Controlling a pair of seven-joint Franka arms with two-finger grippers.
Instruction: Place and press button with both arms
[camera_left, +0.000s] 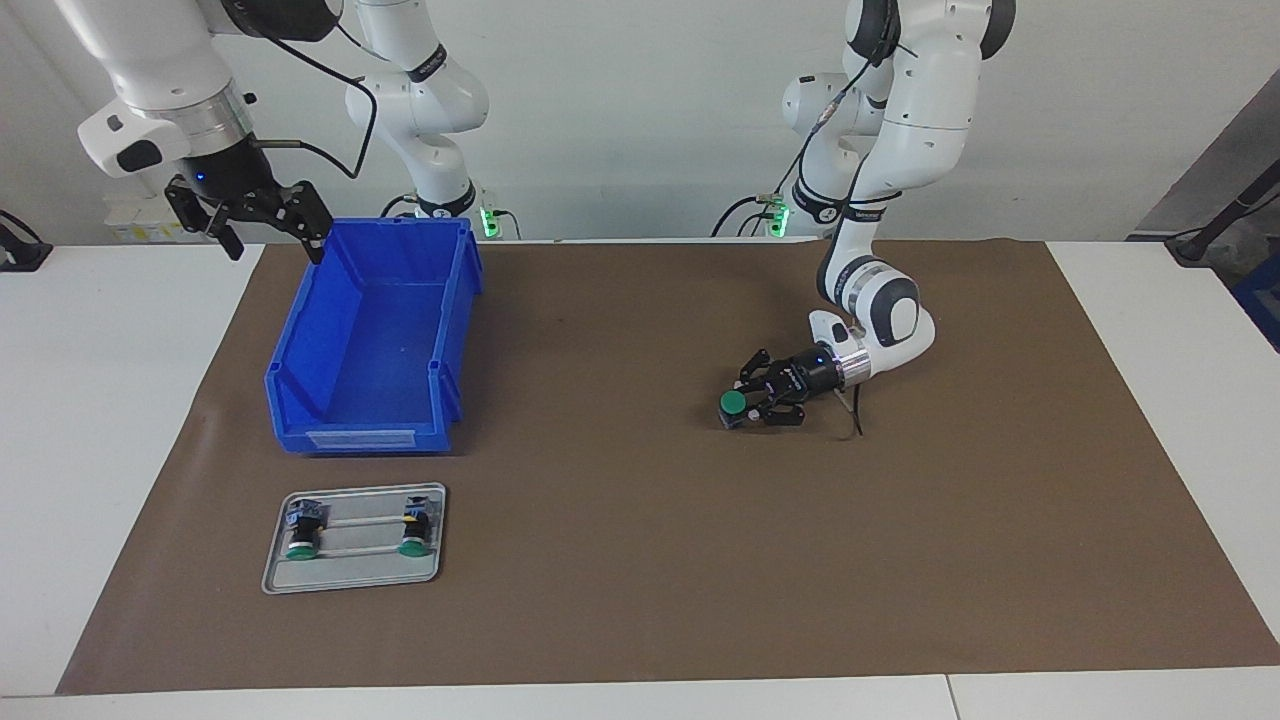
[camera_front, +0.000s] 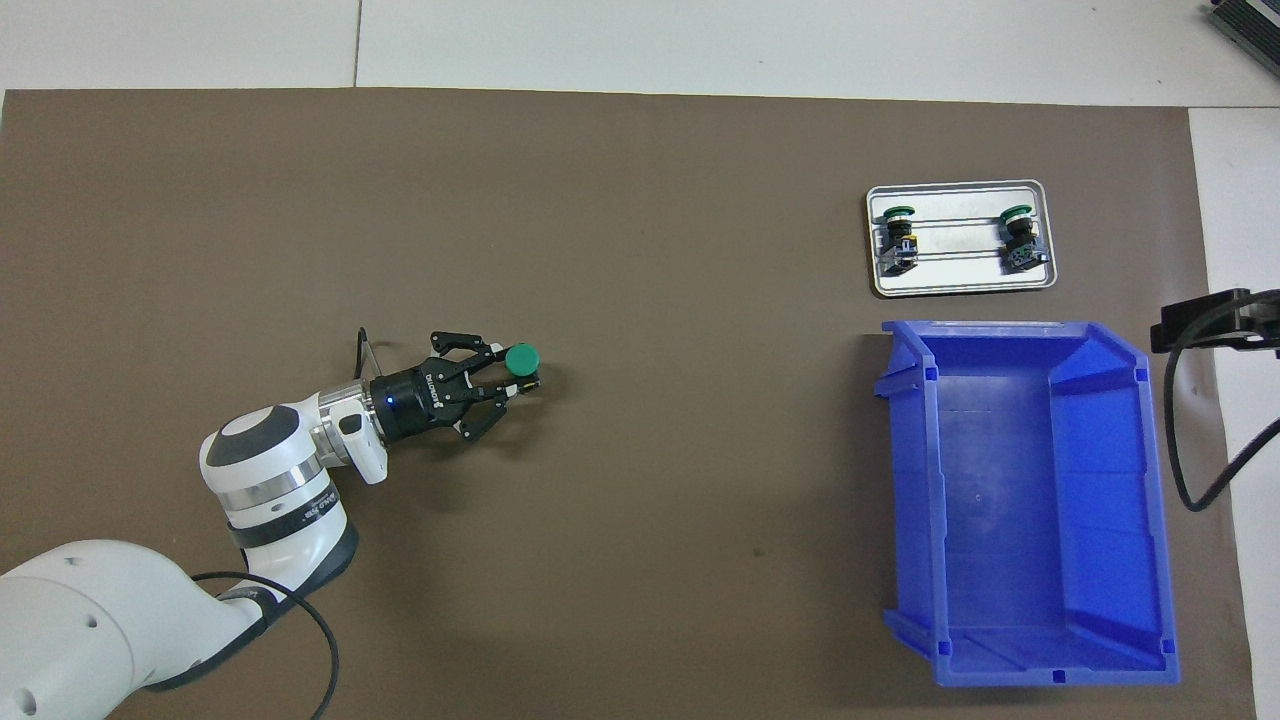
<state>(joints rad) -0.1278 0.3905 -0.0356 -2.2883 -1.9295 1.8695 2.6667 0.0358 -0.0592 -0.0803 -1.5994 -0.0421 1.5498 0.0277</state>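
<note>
A green-capped button (camera_left: 734, 404) (camera_front: 521, 358) stands upright, low at the brown mat (camera_left: 620, 520), toward the left arm's end of the table. My left gripper (camera_left: 748, 410) (camera_front: 516, 382) lies level and is shut on the button's black body, below the cap. My right gripper (camera_left: 268, 222) hangs open and empty high by the blue bin's (camera_left: 375, 335) end farthest from the robots. Only a dark edge of the right gripper (camera_front: 1195, 325) shows in the overhead view. Two more buttons (camera_left: 300, 530) (camera_left: 413, 528) lie on their sides on a metal tray (camera_left: 355, 575).
The blue bin (camera_front: 1020, 500) stands empty toward the right arm's end. The metal tray (camera_front: 960, 285) lies just farther from the robots than the bin. Bare mat stretches between the bin and the held button.
</note>
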